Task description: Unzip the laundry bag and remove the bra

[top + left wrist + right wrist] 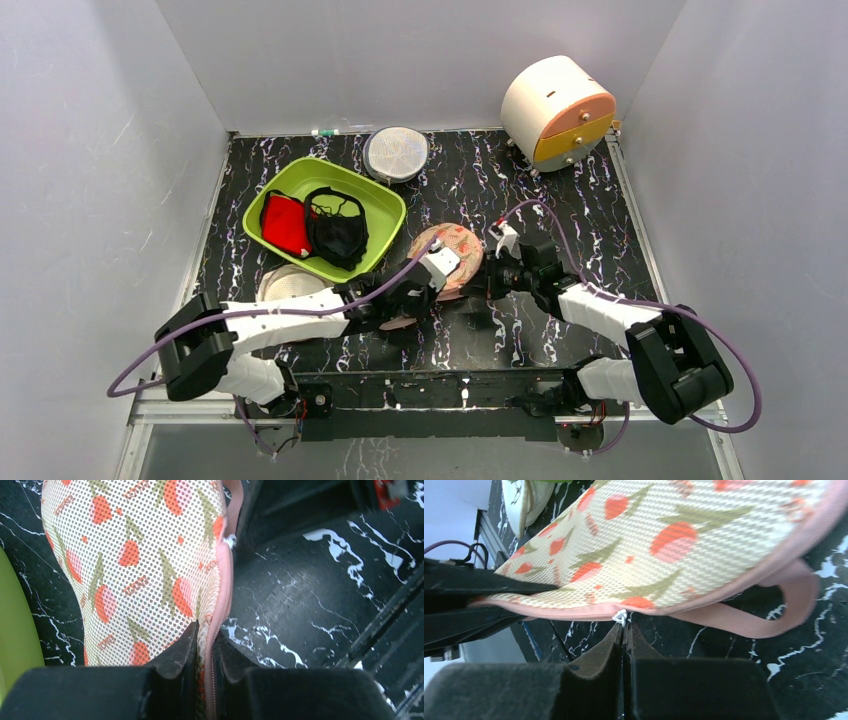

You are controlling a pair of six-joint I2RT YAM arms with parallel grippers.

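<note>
The laundry bag [455, 252], a beige mesh pouch with a strawberry print [140, 565] [664, 545], lies mid-table between both arms and is held up off the surface. My left gripper [448, 278] [206, 635] is shut on the bag's pink zip rim [223, 600] at its near end. My right gripper [493, 276] [625, 627] is shut on the small white zip pull [620, 616] under the rim. The zip looks closed along the part I can see. A black bra is in the green tray.
A green tray [385, 200] behind the left arm holds a red garment [285, 222] and a black bra [338, 228]. A grey mesh disc [396, 153] and a white-orange drum [558, 108] stand at the back. A cream disc [285, 283] lies by the left arm. The bag's pink strap loop [774, 620] hangs down.
</note>
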